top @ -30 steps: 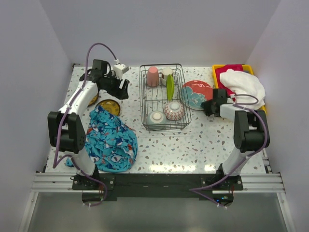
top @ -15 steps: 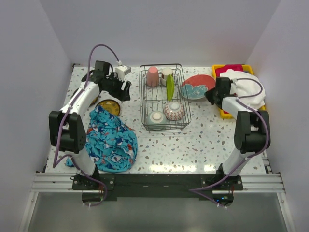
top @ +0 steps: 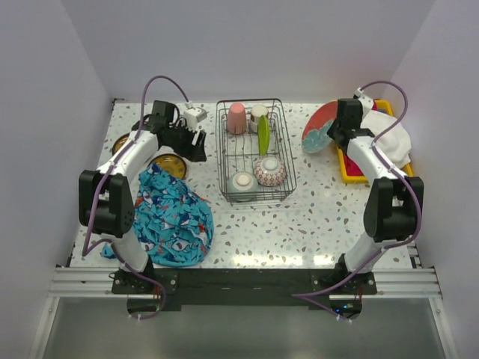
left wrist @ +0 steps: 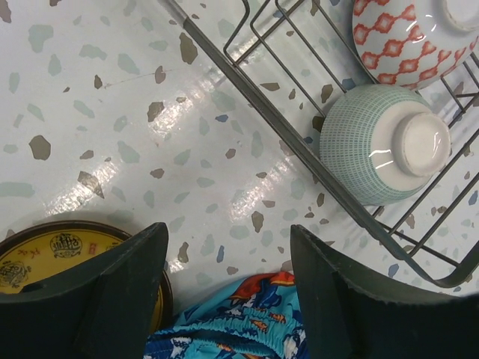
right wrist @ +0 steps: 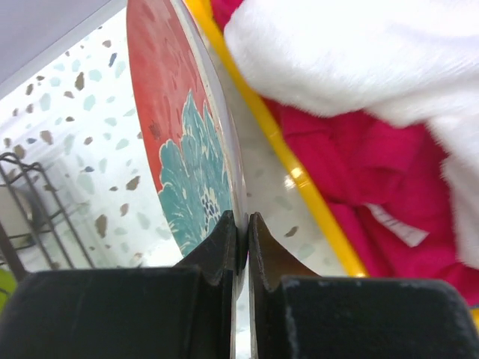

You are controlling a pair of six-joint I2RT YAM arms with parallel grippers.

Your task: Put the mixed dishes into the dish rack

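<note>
The dark wire dish rack (top: pixel 286 161) holds a pink cup (top: pixel 236 117), a cream cup (top: pixel 259 114), an upright lime-green plate (top: pixel 263 133), a patterned bowl (top: pixel 269 171) and a mint bowl (top: pixel 243 182), both upside down. My right gripper (top: pixel 333 134) is shut on the rim of the teal-and-red plate (top: pixel 318 126) and holds it on edge above the table, right of the rack; the right wrist view shows the fingers (right wrist: pixel 224 239) pinching the plate (right wrist: pixel 172 134). My left gripper (top: pixel 196 148) is open and empty, left of the rack, above the table between a yellow-olive plate (left wrist: pixel 60 258) and the rack's wire edge (left wrist: pixel 299 146).
A blue patterned cloth (top: pixel 174 213) lies at the front left, its edge under the left gripper (left wrist: pixel 239 321). A yellow tray (top: pixel 346 166) with white (top: pixel 385 134) and magenta cloths (right wrist: pixel 389 194) stands at the back right, close behind the held plate. A second brownish plate (top: pixel 120 142) lies far left.
My right gripper has lifted the teal-and-red plate off the table, tilted it on edge and moved it back and right. My left gripper has shifted a little right toward the rack.
</note>
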